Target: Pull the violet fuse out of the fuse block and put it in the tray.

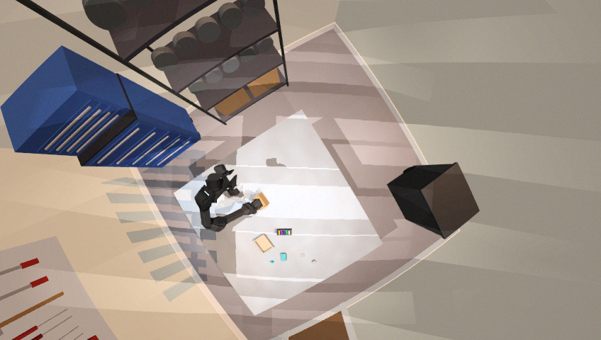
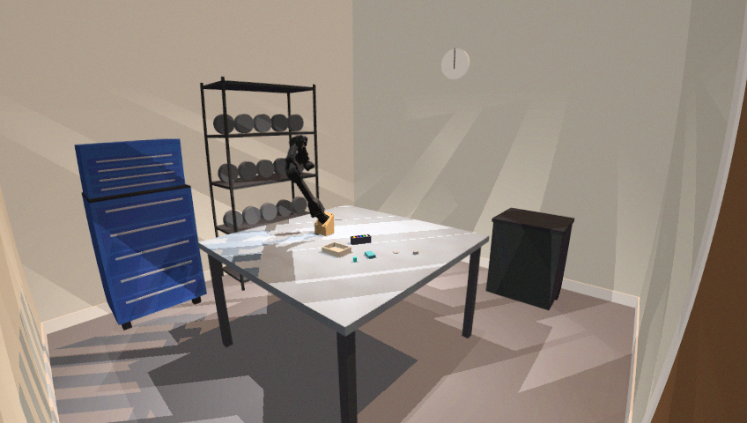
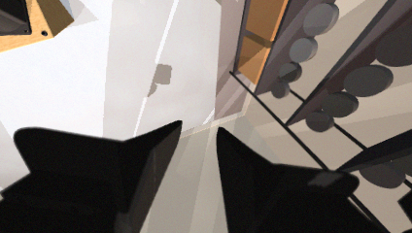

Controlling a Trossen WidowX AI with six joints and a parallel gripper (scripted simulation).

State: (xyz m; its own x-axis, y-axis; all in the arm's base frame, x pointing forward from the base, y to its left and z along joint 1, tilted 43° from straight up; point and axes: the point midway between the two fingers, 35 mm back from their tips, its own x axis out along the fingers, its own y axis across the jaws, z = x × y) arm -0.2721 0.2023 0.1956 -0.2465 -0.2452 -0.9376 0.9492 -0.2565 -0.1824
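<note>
The black fuse block [image 1: 283,229] [image 2: 360,241] stands on the table with a row of small coloured fuses. The violet fuse [image 1: 282,232] appears upright in the left part of the row in the top view, but is very small there. The shallow wooden tray [image 1: 258,248] [image 2: 333,252] lies beside the block, and I see nothing in it. My gripper [image 1: 234,173] [image 3: 199,128] is partly open and empty, high above the table and far from block and tray. Neither of them shows in the wrist view.
The arm stands on an orange base [image 1: 264,203] [image 2: 324,227] behind the block. A teal box [image 1: 283,256] [image 2: 370,255], a small teal piece [image 1: 271,261] [image 2: 354,259] and two small pale pieces [image 1: 302,254] [image 1: 313,261] lie near the tray and block. A shelf rack stands beyond the table.
</note>
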